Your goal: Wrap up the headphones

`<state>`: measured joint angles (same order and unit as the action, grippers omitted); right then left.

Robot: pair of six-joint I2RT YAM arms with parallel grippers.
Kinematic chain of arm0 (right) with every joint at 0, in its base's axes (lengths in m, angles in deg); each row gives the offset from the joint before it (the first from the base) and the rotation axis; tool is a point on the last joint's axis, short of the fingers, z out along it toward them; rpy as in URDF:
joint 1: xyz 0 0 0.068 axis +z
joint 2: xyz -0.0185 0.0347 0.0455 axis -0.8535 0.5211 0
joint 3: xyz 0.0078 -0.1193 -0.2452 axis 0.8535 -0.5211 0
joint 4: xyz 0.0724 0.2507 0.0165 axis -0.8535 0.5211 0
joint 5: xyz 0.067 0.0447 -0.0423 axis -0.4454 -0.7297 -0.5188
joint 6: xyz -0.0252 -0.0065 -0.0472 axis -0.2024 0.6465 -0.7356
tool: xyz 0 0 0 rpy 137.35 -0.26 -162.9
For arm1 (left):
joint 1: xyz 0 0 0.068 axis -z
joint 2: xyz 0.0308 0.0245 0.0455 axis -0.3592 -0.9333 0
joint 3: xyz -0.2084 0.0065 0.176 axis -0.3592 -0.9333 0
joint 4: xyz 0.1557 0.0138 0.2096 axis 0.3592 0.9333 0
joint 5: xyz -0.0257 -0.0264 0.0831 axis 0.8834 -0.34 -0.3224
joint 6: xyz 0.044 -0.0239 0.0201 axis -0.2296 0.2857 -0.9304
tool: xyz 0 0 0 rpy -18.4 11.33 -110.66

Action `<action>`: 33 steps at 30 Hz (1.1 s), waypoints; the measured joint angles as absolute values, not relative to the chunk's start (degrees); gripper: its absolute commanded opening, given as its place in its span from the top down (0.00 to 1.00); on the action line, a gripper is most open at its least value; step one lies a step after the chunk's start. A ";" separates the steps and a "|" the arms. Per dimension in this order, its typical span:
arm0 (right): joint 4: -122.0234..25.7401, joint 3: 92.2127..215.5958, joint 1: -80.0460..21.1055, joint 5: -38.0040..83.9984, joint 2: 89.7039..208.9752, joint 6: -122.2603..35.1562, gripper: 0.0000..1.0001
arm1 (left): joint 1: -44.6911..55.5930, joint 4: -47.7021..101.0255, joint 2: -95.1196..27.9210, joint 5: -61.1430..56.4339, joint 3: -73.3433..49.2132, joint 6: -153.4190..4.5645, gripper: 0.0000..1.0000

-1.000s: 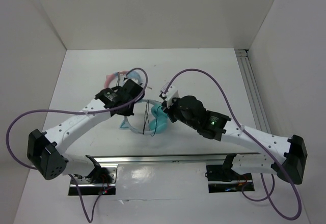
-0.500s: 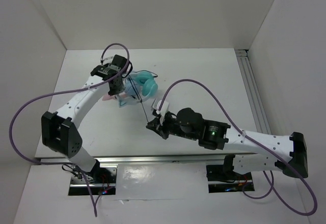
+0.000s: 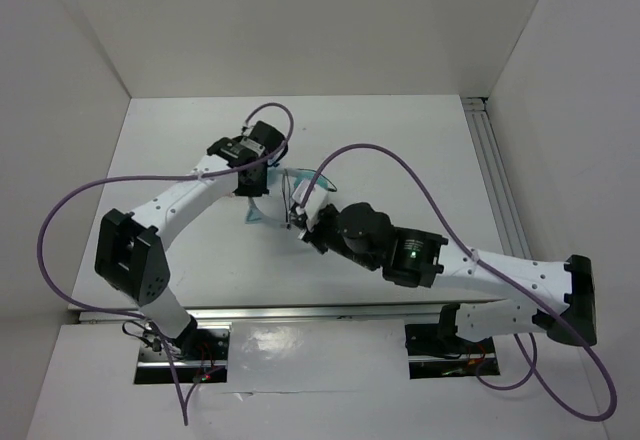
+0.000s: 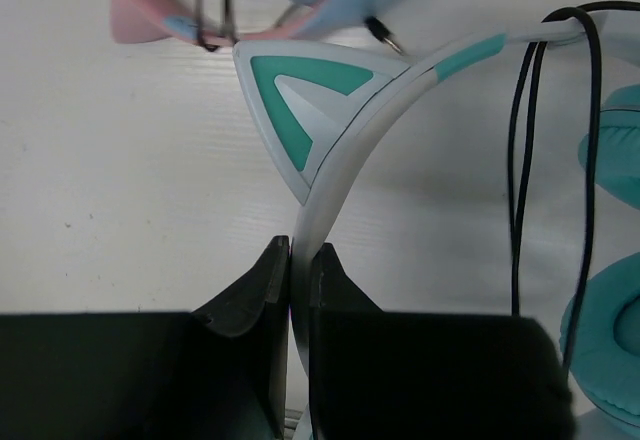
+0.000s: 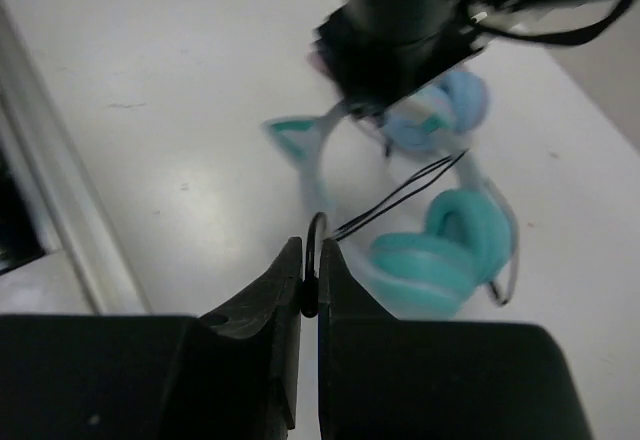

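Headphones (image 5: 455, 235) shifted on white table (image 3: 420, 150): left hand (image 4: 298, 250) clamps headband (image 4: 335, 170), right hand (image 5: 311, 250) pinches cable (image 5: 400, 193).

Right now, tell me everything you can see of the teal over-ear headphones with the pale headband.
The teal over-ear headphones have a pale, plastic-looking headband, a triangular cat ear with teal inset and padded teal cushions. The left gripper clamps the headband; the thin black cable crosses the band and the right gripper pinches it.

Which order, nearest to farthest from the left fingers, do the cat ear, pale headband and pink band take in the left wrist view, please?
1. Pale headband, clamped between the left fingers.
2. Cat ear, just beyond them.
3. Pink band, top left.
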<state>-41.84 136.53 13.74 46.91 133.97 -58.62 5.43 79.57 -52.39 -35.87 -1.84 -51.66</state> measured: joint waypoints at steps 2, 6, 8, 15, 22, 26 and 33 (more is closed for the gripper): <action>-41.38 137.51 11.27 48.92 133.99 -60.67 1.00 | 8.80 78.52 -52.10 -34.93 -2.37 -55.09 1.00; -40.03 137.84 6.15 51.87 132.88 -63.91 1.00 | 12.38 75.75 -48.06 -29.36 -8.38 -60.47 1.00; -38.74 137.84 4.30 52.16 132.18 -65.09 1.00 | 13.76 75.57 -44.43 -26.82 -12.45 -61.89 1.00; -36.05 137.62 0.49 50.67 132.05 -67.19 1.00 | 23.20 71.92 -29.96 -21.86 -19.77 -63.57 1.00; -35.57 136.77 -0.80 48.66 133.12 -67.62 1.00 | 31.38 69.04 -18.81 -22.60 -21.17 -64.34 1.00; -35.46 136.75 -0.82 47.92 133.49 -67.69 1.00 | 33.23 69.41 -17.00 -24.92 -20.95 -65.06 1.00; -35.42 136.75 -1.23 47.83 133.84 -67.84 0.93 | 34.02 73.08 -17.63 -29.93 -18.28 -65.10 1.00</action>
